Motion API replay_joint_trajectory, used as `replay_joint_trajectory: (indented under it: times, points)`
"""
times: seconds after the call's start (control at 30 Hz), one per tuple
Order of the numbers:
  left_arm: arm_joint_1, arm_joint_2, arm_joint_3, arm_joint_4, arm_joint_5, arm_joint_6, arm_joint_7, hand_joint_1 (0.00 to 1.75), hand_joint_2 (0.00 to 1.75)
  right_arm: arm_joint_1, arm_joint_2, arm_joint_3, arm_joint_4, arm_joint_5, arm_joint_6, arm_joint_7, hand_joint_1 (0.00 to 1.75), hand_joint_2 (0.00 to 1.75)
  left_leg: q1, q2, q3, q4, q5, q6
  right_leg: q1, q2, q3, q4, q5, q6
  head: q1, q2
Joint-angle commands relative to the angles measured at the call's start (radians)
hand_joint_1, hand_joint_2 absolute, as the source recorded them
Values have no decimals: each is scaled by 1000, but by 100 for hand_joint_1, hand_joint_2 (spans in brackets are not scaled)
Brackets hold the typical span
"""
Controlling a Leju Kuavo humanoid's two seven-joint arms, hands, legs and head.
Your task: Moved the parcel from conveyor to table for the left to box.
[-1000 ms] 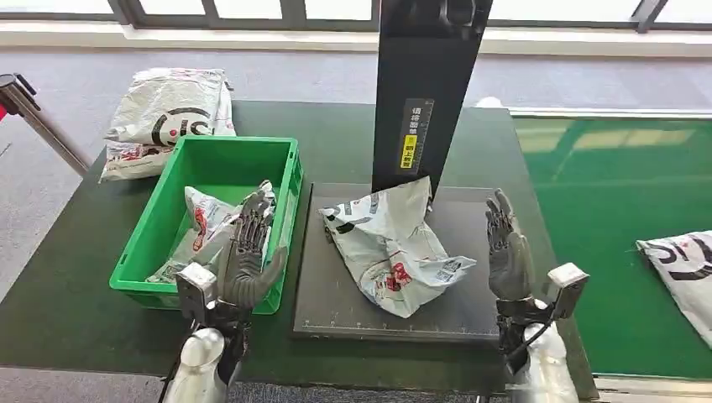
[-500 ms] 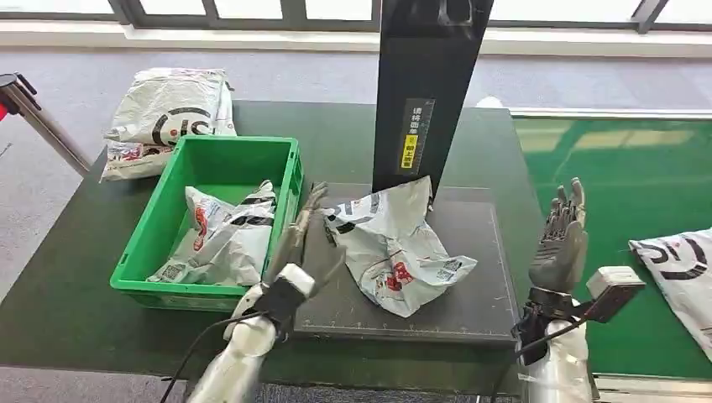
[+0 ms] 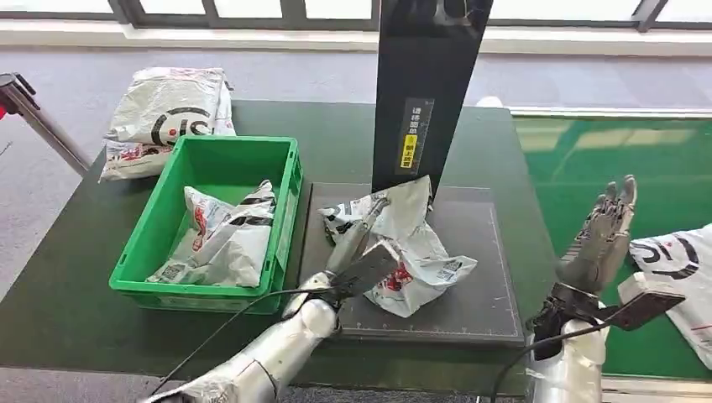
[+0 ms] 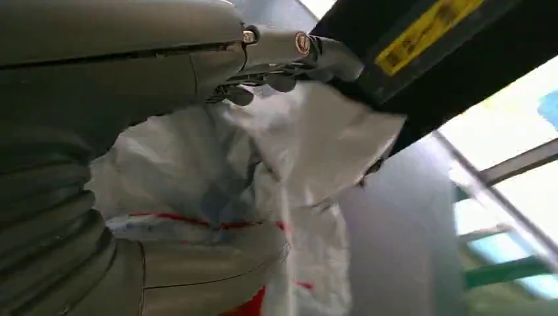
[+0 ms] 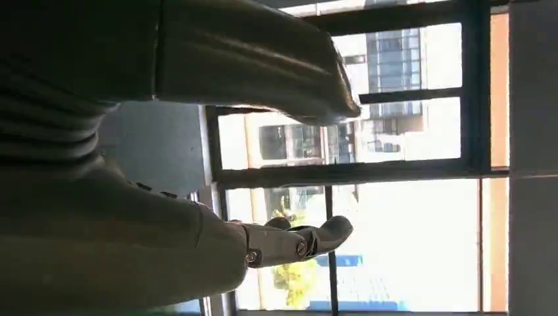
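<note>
A crumpled white parcel (image 3: pixel 420 252) with red and black print lies on the black plate (image 3: pixel 479 290) in the middle of the table. My left hand (image 3: pixel 357 239) reaches over the parcel's left side with fingers stretched out. In the left wrist view the parcel (image 4: pixel 217 171) sits between the thumb and the extended fingers (image 4: pixel 289 49), which are not closed on it. My right hand (image 3: pixel 600 235) is raised at the table's right edge, fingers apart and holding nothing. The green bin (image 3: pixel 159 243) stands left of the plate with a parcel (image 3: pixel 222 235) inside.
A black upright column (image 3: pixel 424 92) rises just behind the plate. Another parcel (image 3: pixel 684 269) lies on the green conveyor (image 3: pixel 621 168) at the right. A further parcel (image 3: pixel 168 113) rests on the table's far left corner behind the bin.
My left hand has swung from over the bin rightward onto the parcel on the plate. My right hand has moved away from the parcel to the right and risen.
</note>
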State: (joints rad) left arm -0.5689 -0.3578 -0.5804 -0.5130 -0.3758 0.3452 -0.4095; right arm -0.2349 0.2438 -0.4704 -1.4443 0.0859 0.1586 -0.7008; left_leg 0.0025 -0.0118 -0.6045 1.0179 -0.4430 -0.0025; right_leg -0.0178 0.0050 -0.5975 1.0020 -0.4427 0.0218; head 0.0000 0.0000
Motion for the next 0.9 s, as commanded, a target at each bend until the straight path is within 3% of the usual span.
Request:
replay_joint_trajectory:
  times: [0.03, 0.17, 0.33, 0.37, 0.4, 0.77, 0.9]
  points:
    - [-97, 9, -218, 256, -25, 5, 94, 0, 175, -17, 21, -30, -5, 10, -31, 3, 0, 175, 1, 3, 2, -1, -1, -1, 1, 1, 2, -1, 0, -1, 0, 0]
    - [-86, 9, -293, 290, -98, -18, 230, 0, 175, -10, 10, 1, -8, 10, -46, 3, 0, 175, 0, 3, 3, -2, 0, -1, 1, 1, 2, -1, 0, -1, 0, 0]
    - [-64, 9, -320, 300, -152, -5, 282, 0, 175, -1, -26, 45, 24, 17, -113, 3, 0, 175, 1, 5, 5, -3, 0, 0, 1, 3, 5, -4, 1, -2, 0, 0]
    - [-64, 9, -321, 297, -157, 7, 284, 28, 175, 2, -28, 45, 22, 13, -115, 3, 0, 175, 0, 3, 3, -2, 0, 0, 1, 2, 3, -2, 0, -1, 0, 0]
    - [-65, 9, -327, 296, -165, 7, 287, 175, 175, 6, -29, 46, 18, 11, -116, 3, 0, 175, 1, 4, 4, -3, 0, 0, 1, 3, 4, -3, 1, -1, 0, 0]
    - [-79, 9, -322, 299, -208, 105, 312, 175, 175, 7, -44, 56, 61, 39, -150, 3, 0, 175, 0, 3, 8, -3, 0, 0, 1, 2, 9, -3, 1, -1, 0, 0]
    - [-109, 22, -361, 286, -332, 353, 399, 175, 175, 15, -43, 59, 55, 38, -169, 3, 0, 175, 1, 4, 9, -3, 0, 0, 1, 2, 9, -4, 1, -1, 0, 0]
